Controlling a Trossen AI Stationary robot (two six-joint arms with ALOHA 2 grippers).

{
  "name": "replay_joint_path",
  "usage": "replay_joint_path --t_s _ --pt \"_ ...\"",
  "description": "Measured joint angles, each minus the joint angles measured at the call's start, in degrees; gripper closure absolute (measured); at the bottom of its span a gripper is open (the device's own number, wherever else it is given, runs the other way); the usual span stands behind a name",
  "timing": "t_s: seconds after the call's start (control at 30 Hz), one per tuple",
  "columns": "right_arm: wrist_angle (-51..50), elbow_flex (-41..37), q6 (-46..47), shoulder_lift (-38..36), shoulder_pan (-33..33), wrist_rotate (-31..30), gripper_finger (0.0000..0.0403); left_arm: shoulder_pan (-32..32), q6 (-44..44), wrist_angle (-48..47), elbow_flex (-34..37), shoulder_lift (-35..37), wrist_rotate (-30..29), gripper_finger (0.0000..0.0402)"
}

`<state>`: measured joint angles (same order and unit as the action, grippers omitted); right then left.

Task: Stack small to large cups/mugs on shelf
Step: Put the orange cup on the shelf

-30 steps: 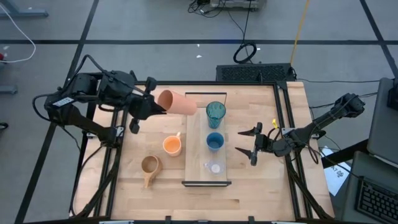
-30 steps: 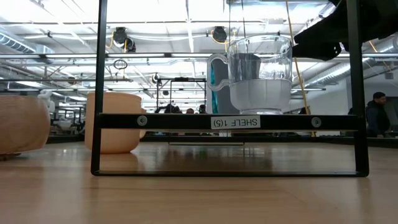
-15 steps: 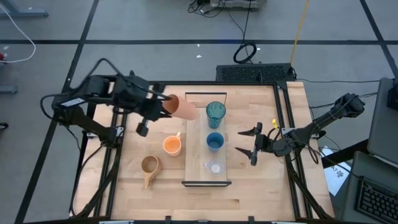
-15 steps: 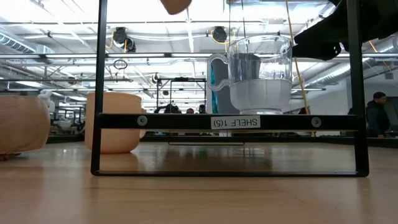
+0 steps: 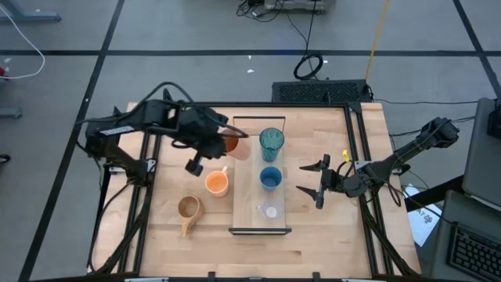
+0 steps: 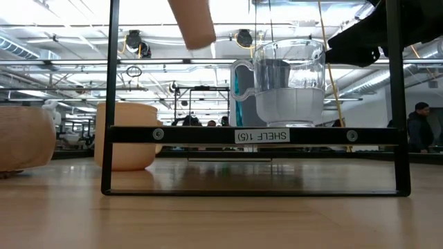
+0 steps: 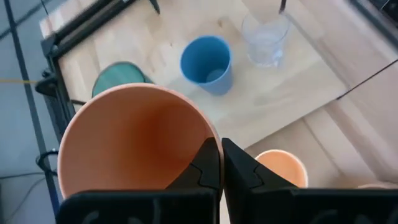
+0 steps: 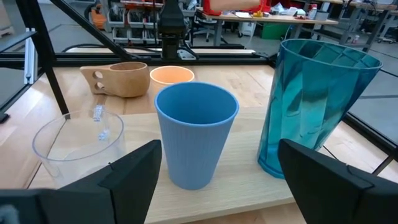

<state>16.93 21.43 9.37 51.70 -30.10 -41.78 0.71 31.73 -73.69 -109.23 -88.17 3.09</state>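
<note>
Because the shelf runs small to large, we carry the orange cup, left tool pinching its rim; right tool waits agape.

Left gripper clamped shut, arm stretched inward over the table; right gripper open, idle.

A light-wood worktop framed by dark rails is seen. On it a long narrow light-wood shelf with dark end rails is laid, taken here as the landmark. Three vessels are carried by the shelf in a row: a tall teal ribbed tumbler at its far end, a blue ribbed cup at the middle, and a tiny clear glass near its near end. Directly on the worktop, just left of the shelf, an orange mug with a pale handle is stood, and further left and nearer, a tan wooden handled mug.
</note>
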Motion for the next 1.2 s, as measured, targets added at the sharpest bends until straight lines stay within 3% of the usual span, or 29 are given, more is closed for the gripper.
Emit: replay_joint_path --t_s 0.53,1.0,1.2 --pt "-0.03 0.00 0.17 0.00 -0.81 0.04 0.0091 9.66 2.23 -1.18 0.00 -8.03 4.65 0.0398" --pt "-0.02 0.00 0.44 0.00 -1.96 0.04 0.0092 10.62 1.59 -0.92 0.22 -15.21 4.79 0.0398" --pt "0.17 0.00 0.44 0.00 -3.09 0.04 0.0092 10.58 1.56 3.48 5.71 -15.20 4.38 0.0396"
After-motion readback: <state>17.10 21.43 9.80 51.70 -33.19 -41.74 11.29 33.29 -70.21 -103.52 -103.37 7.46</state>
